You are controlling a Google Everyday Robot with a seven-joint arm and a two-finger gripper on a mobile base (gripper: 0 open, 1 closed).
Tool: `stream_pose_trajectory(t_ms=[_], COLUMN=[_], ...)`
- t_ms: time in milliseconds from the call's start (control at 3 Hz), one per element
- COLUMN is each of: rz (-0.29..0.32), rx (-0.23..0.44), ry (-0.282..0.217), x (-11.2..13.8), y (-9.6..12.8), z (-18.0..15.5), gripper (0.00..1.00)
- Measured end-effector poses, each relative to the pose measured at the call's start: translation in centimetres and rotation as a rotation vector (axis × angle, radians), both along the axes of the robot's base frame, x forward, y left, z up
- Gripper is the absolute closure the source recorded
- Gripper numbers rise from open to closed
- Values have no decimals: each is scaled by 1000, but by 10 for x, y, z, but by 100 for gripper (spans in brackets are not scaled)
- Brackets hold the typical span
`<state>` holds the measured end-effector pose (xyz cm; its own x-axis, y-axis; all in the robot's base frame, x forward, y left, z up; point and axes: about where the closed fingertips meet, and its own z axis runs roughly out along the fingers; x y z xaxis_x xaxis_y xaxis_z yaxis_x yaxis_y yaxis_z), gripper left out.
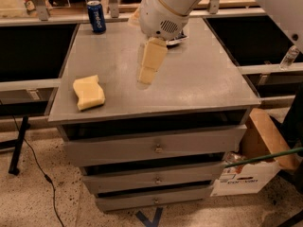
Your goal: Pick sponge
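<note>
Sponge (pixel 88 92): lies flat on the worktop (pixel 203 79), close to the front-left corner, a little in from the left edge and just behind the front edge. Pale yellow, wavy sides. Nothing touches it.

Pincer (pixel 146 77): hangs from the white arm (pixel 165 8), pointing down over the middle of the worktop, slightly nearer the front edge than the back. Tip sits above the surface, with a faint shadow under it. It holds nothing. Spread or pressed together: cannot tell from this angle.

Relation: the sponge is to the left of the pincer and a bit nearer the front edge, well apart, with bare worktop between them.

Other: blue can (pixel 96 16) upright at the back-left corner. Cardboard box (pixel 241 181) on the floor beside the lower drawers (pixel 156 148), right side.
</note>
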<state>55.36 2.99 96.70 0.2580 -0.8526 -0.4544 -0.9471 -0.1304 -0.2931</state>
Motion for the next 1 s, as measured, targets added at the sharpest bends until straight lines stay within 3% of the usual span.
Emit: stream_pose_trajectory(t_ms=[1000], rz=[-59], rx=[75], ry=[168], x=[30], y=[57], z=[-67], gripper=[0])
